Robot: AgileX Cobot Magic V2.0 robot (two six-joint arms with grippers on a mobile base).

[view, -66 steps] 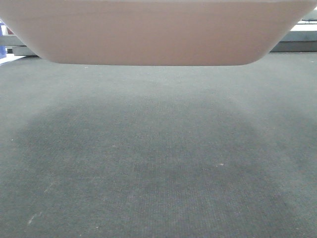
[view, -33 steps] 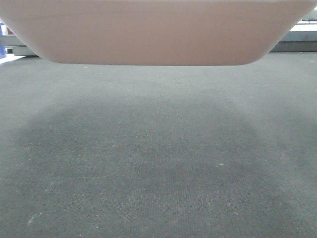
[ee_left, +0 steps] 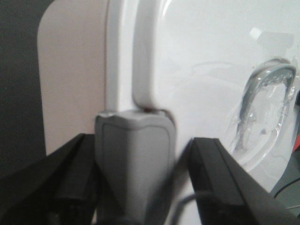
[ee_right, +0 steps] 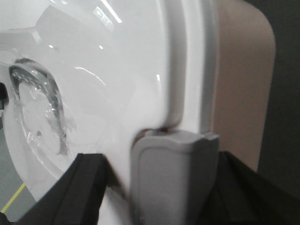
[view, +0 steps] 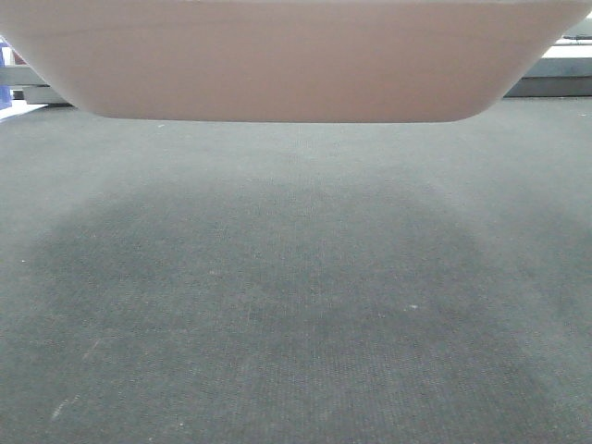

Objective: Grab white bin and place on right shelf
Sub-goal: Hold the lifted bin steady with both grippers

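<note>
The white bin (view: pixel 287 65) hangs above the carpet and its pinkish underside fills the top of the front view. In the left wrist view its glossy lid (ee_left: pixel 211 61) and pinkish side wall (ee_left: pixel 70 79) fill the frame. My left gripper (ee_left: pixel 143 140) is shut on the bin, its black fingers (ee_left: pixel 75 164) on either side of the grey end latch (ee_left: pixel 133 159). My right gripper (ee_right: pixel 159 157) is shut the same way on the opposite grey latch (ee_right: pixel 173 173), beside the lid (ee_right: pixel 103 70). The right shelf is out of view.
Dark grey carpet (view: pixel 296 305) covers the floor, with the bin's shadow on it. A pale strip over a dark base (view: pixel 555 85) shows at the far right. Something blue (view: pixel 5 92) peeks in at the far left. A clear moulded handle recess (ee_left: pixel 267 103) marks the lid.
</note>
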